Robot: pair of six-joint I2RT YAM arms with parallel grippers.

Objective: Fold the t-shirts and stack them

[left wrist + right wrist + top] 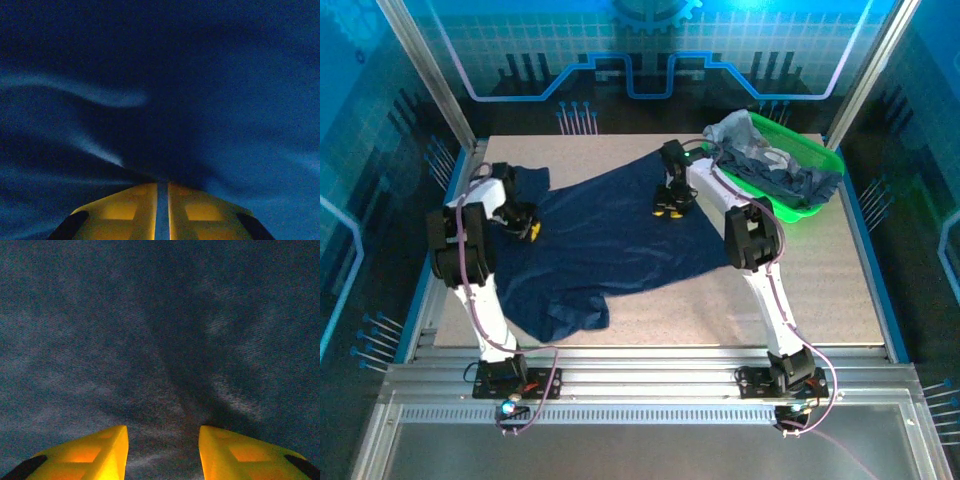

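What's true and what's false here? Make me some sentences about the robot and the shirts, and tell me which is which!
1. A navy t-shirt lies spread on the table. True.
2. The green basket is empty. False: crumpled shirts are piled in it.
3. The right gripper is open over the navy t-shirt. True.
4. The left gripper is wide open. False: it is only slightly open over the navy t-shirt.
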